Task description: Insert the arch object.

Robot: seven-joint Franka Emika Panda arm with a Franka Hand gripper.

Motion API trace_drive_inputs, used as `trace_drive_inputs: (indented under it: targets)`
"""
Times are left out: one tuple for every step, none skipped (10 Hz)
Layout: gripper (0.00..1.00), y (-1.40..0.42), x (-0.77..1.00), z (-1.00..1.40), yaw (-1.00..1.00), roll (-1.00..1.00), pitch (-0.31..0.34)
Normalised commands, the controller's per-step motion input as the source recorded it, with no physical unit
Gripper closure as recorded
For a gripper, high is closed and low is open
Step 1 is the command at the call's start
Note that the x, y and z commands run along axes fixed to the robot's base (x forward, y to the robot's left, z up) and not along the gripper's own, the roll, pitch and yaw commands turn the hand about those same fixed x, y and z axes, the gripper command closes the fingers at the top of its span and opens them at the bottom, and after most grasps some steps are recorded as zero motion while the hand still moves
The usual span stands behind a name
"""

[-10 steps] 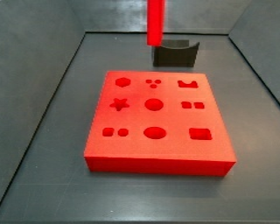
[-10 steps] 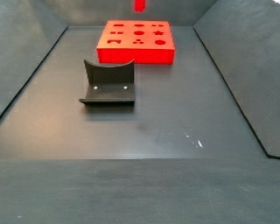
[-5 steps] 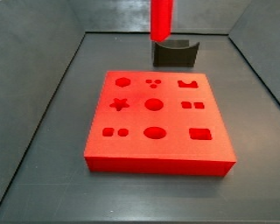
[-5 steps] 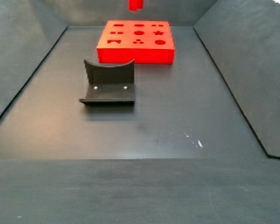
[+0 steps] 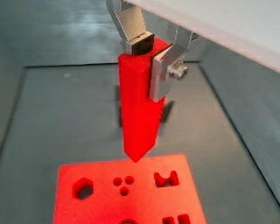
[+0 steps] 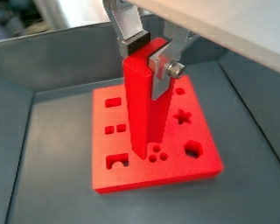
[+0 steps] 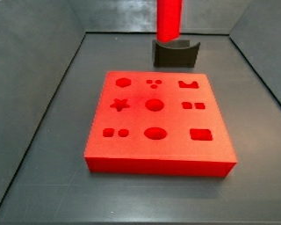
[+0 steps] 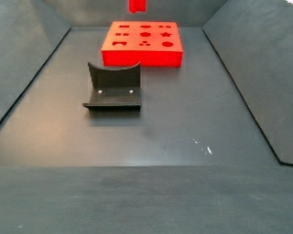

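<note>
While the claw (image 5: pixel 150 54) is hovering high above the red board (image 7: pixel 154 160), we are seeing it pinching the top of a long red piece between its silver fingers (image 5: pixel 166 68). The pads are pressing on opposite faces of that piece, and it is hanging upright with its tip pointing down. We are judging this held piece to be the arch object (image 5: pixel 136 105), though no notch is showing along its edges in either wrist view. The only dark thing on the bench (image 8: pixel 149 155) is the fixture (image 8: pixel 113 87), standing apart from the board.

In a side view the piece (image 7: pixel 170 19) is hanging over the far edge of the board, near the fixture (image 7: pixel 176 54), not over any hole. We are taking the arch-shaped hole (image 7: pixel 188 83), in the board's far row, as the target, and it is also showing in both wrist views (image 5: pixel 167 180).

To do this step well, we are advising a sideways move first, keeping the tip clear of the board's top until it is sitting over that hole. We are also suggesting turning the wrist so the piece is matching the hole's shape. Only then should the descent begin, slow and vertical. The grip should be kept firm, because a long piece held at its top is likely to swing or tilt if the tip catches the rim
</note>
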Motion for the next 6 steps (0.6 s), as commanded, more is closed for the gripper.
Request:
trace_drive_inputs:
  targets:
    - [1.0,0.02,0.17,-0.12,-0.97,0.1,-0.073]
    - [1.0,0.02,0.25,-0.14,-0.9,0.1,-0.084]
    - [1.0,0.01,0.31,-0.13,-0.85,0.1,-0.071]
    - [1.0,0.0,0.41,-0.21,-0.76,0.15,-0.061]
    - [1.0,0.0,0.47,-0.34,-0.69,0.12,-0.027]
    - [1.0,0.0,0.47,-0.37,-0.69,0.02,0.0]
